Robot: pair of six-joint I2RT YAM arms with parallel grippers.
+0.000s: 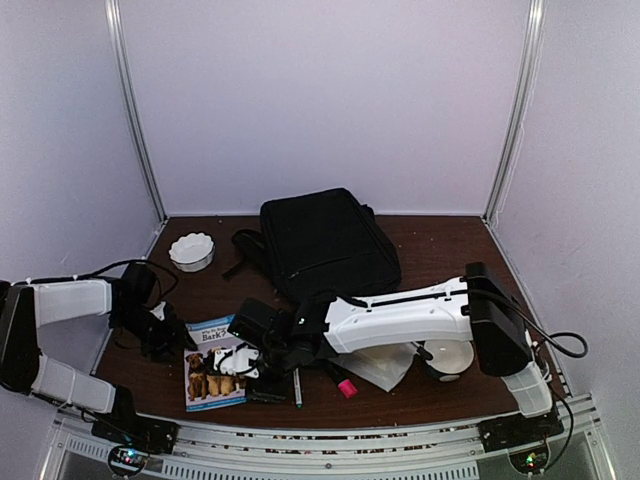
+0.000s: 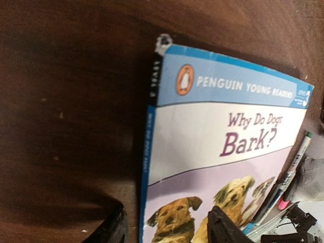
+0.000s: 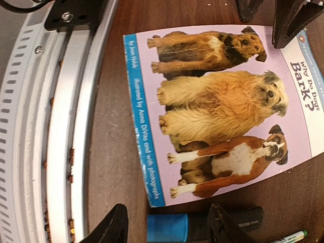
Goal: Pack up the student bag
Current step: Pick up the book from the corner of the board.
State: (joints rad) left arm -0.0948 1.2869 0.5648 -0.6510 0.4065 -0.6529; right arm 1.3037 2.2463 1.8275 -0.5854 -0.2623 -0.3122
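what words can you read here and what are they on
"PENGUIN YOUNG READERS": top blue band of the book cover
"Why Do Dogs Bark?": book title
"illustrated by Anna DiVito and with photographs": blue strip along the cover's bottom edge
Spine print: "LEVEL 3", the rest too blurred to read

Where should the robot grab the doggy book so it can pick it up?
By its spine edge, coming from the left with the left gripper. The book lies flat and thin, so probably only an edge can be pinched. That side has bare table beside it, while pens crowd the right edge.
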